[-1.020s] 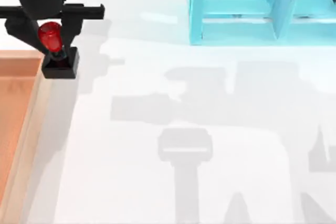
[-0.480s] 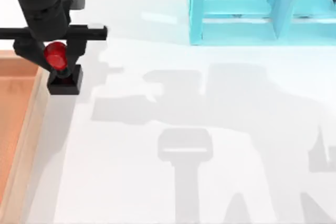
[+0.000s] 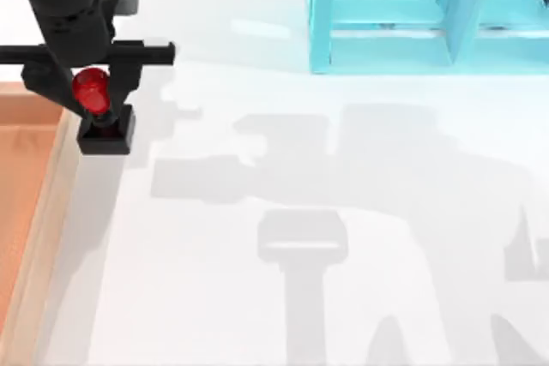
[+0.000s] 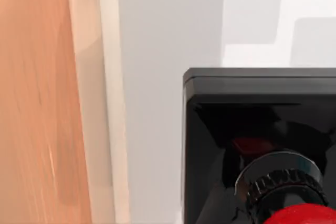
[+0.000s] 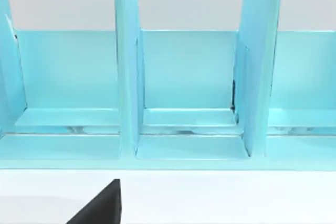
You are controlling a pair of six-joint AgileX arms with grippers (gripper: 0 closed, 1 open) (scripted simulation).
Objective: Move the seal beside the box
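Note:
The seal [image 3: 105,130], a black square block with a glossy red knob, stands upright on the white table just right of the box's right rim [image 3: 53,203]. My left gripper [image 3: 90,90] comes from above and is shut on the red knob, one finger on each side. In the left wrist view the seal's black base [image 4: 252,124] lies close to the box's tan rim [image 4: 100,103], with a narrow strip of white table between them. The box's orange-brown inside [image 4: 37,103] lies past the rim. A dark part of my right gripper [image 5: 101,207] shows in the right wrist view, facing the shelf.
A translucent cyan shelf [image 3: 386,32] stands at the back right of the table, with upright dividers [image 5: 126,77]. White table surface [image 3: 300,212] stretches right of the seal, crossed by grey arm shadows.
Over the first half second my left gripper carried the seal a little toward the table's front edge, along the box's rim. Since then nothing has visibly moved.

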